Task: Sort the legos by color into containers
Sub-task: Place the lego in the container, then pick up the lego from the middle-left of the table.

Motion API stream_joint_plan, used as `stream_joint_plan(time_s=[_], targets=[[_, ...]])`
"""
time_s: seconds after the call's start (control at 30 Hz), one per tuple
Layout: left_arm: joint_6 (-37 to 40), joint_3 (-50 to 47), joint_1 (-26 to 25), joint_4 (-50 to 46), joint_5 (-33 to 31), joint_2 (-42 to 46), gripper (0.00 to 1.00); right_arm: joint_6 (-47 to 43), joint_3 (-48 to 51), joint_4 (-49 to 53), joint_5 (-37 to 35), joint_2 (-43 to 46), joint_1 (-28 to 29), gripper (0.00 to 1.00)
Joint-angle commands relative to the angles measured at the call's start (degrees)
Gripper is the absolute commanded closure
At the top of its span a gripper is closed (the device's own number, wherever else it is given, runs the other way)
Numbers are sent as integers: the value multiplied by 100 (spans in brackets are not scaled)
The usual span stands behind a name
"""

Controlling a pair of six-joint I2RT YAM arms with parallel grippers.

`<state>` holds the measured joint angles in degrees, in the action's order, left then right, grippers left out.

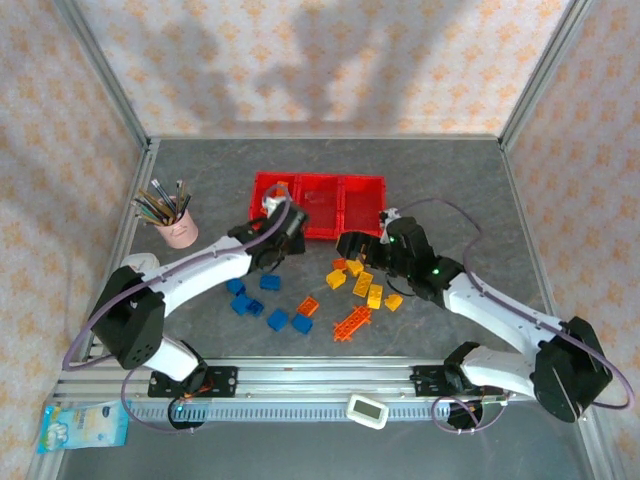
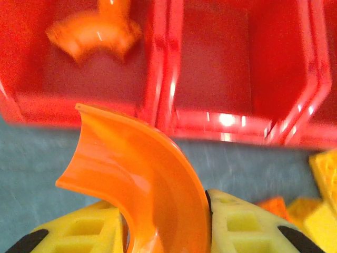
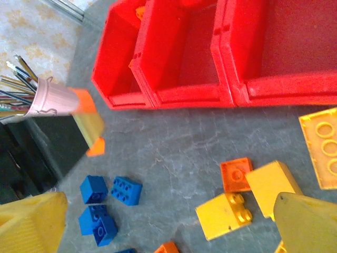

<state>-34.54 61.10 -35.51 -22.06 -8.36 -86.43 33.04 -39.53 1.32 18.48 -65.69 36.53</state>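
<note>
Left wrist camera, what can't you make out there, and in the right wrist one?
Left wrist: orange piece in the left bin is blurred; the curved orange brick in the left claw runs off the bottom edge.
Right wrist: yellow brick cut by the right edge.

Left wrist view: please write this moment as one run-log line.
left gripper: shut on curved orange brick | place: in front of left bin | inside it: another orange piece | right gripper: open, empty
</note>
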Motion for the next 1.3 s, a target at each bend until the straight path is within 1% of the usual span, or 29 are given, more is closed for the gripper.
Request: stream_joint_plan(time_s=[0.0,0.07,0.17,0.27,0.4,0.5,0.6,0.8,0.87,0.97,1.03,1.1,1.27], targets=[[566,615,430,-36,-358,-306,66,32,-296,-426,-31,-172,-41,0],[705,939,718,81,-166,-589,66,8,-401,-508,-92,-417,-41,0],[840,1368,1021,173,-67,-1084,66,-42,-593,-494,-108,-646,-41,0],[912,1835,1261,143,-9,-1609,66,-69,-720,-508,-125,-776,-41,0],[967,2276,1440,88,176,-2135,66,-95,-810,-494,-108,-866,-41,0],[1013,2362,1468,79,151,-2377,58,-135,-845,-441,-125,-880,-41,0],[1046,2388,1503,17,130,-2513,52,-171,-870,-397,-143,-860,-41,0],[1142,2418,1520,-113,42,-2334,44,-240,-960,-287,-99,-840,-50,0],[1143,2433,1516,-226,32,-2325,43,-279,-977,-210,-81,-823,-49,0],[1121,2290,1512,-295,278,-1896,42,-350,-948,-28,-51,-721,-50,0],[1108,2009,1463,-281,509,-1591,41,-394,-855,89,-5,-599,-50,0],[1090,1663,1355,-266,610,-1245,40,-409,-741,217,69,-470,-50,0],[987,619,786,-313,591,-311,38,-468,-326,536,155,-9,-50,0]])
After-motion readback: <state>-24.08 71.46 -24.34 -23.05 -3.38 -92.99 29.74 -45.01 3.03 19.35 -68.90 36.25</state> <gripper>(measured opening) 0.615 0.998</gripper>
